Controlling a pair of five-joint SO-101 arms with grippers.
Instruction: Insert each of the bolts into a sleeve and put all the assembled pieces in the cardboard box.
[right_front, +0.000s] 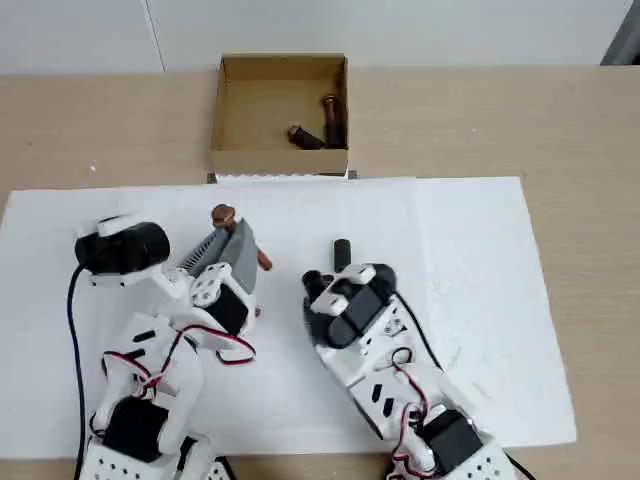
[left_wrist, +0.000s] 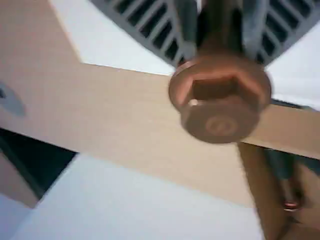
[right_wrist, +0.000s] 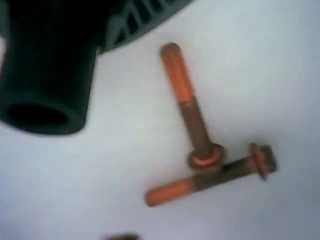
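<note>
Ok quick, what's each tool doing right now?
Left tool: closed, holding a bolt.
Right tool: closed, holding a sleeve.

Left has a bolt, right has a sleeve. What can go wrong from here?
1. The bolt in the left gripper is apart from the sleeve in the right gripper and not lined up with it. Joining them at an angle may jam the bolt or miss the hole.
2. Two loose bolts lie touching on the white paper. An arm passing low could scatter them.
</note>
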